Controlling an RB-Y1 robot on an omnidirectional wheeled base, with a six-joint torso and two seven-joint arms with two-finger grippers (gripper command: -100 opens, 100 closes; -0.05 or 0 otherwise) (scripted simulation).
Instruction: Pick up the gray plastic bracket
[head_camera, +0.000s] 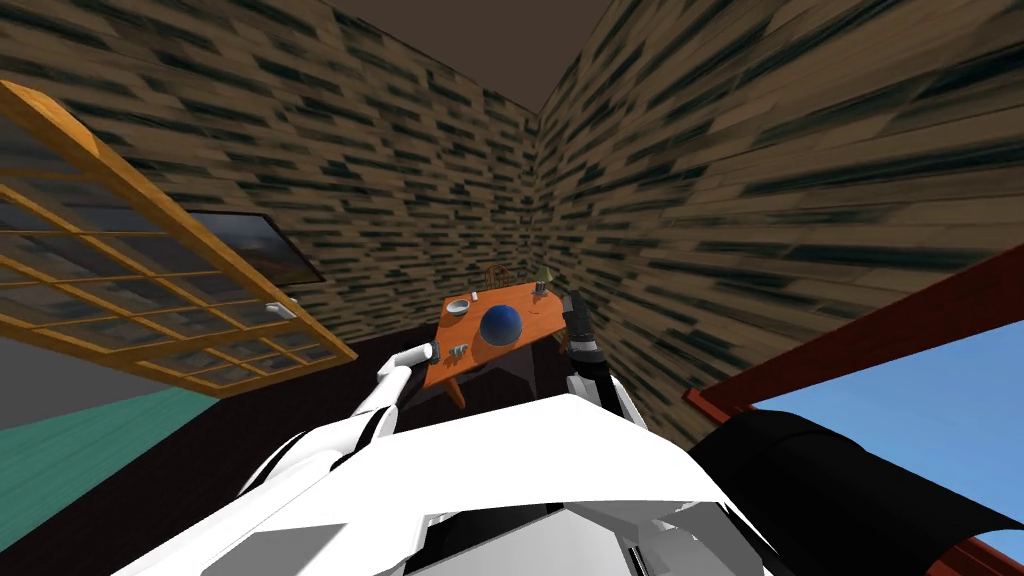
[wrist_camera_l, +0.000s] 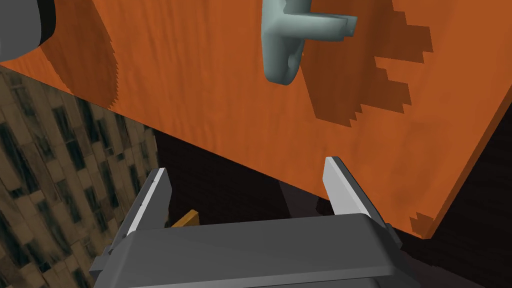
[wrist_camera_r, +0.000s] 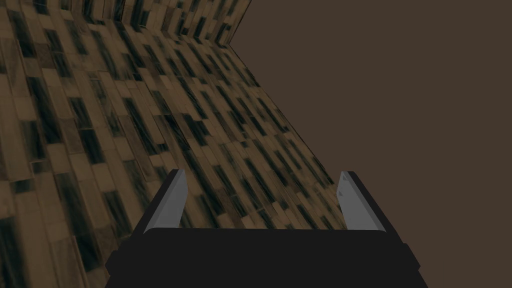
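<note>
The pale grey bracket (wrist_camera_l: 285, 45) lies flat on the orange table (wrist_camera_l: 200, 110), a short way in from the table's edge. My left gripper (wrist_camera_l: 246, 167) hovers open at that edge, nothing between its fingers, with the bracket ahead of the fingertips and apart from them. From the head camera the left gripper (head_camera: 436, 351) sits at the table's near left corner, and the bracket (head_camera: 458, 349) is a small speck beside it. My right gripper (head_camera: 568, 300) is raised at the table's right side; its wrist view shows the right gripper (wrist_camera_r: 262, 173) open and empty.
A blue ball (head_camera: 501, 323) rests mid-table just beyond the bracket, and a white bowl (head_camera: 457, 307) lies farther left. Small items and a chair (head_camera: 497, 273) stand at the far edge. Dark floor lies below the table's near edge (wrist_camera_l: 240, 165).
</note>
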